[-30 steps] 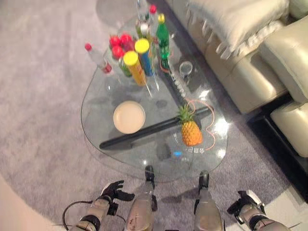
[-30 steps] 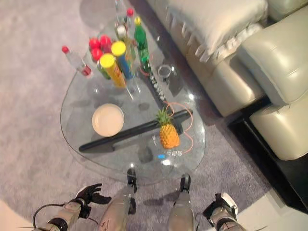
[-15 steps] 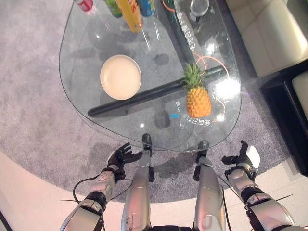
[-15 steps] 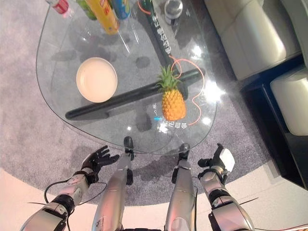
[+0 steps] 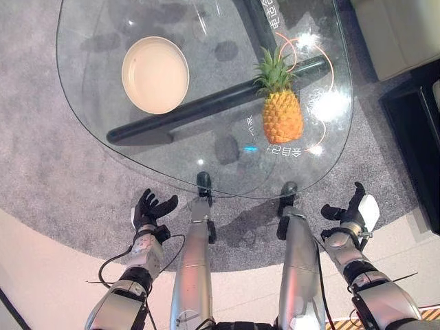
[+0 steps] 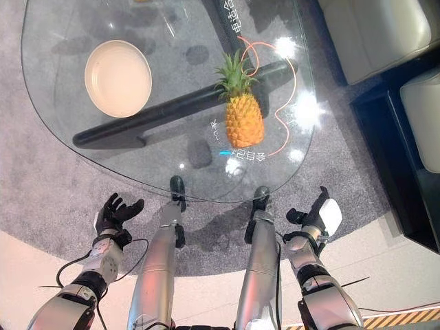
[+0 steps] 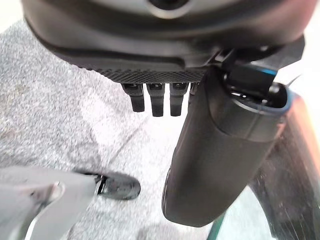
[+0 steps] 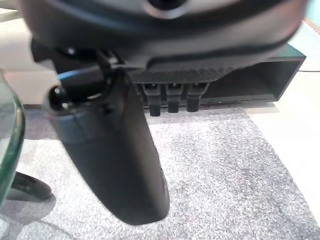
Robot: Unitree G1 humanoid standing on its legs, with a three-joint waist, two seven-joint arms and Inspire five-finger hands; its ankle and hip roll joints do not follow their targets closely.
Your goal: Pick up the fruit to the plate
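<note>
A pineapple (image 5: 282, 115) with a green crown stands on the right part of the glass table (image 5: 96, 103). A cream plate (image 5: 155, 74) lies on the table's left part, well apart from the fruit. My left hand (image 5: 147, 211) hangs low over the carpet, nearer than the table's front edge, open and holding nothing. My right hand (image 5: 355, 213) is at the lower right, also off the table, open with its black thumb out. In the wrist views the left hand (image 7: 220, 150) and right hand (image 8: 115, 150) show straight fingers above the carpet.
A dark bar (image 5: 206, 106) runs under the glass between plate and pineapple, with an orange cord (image 5: 328, 62) looping by the fruit. A light sofa (image 5: 395, 31) and a dark low unit (image 5: 412, 137) stand to the right. Grey carpet (image 5: 48, 179) surrounds the table.
The camera has tilted down, so the table slid up the view and the bottles left it. Both hands sank and now reach closer to the table's front edge.
</note>
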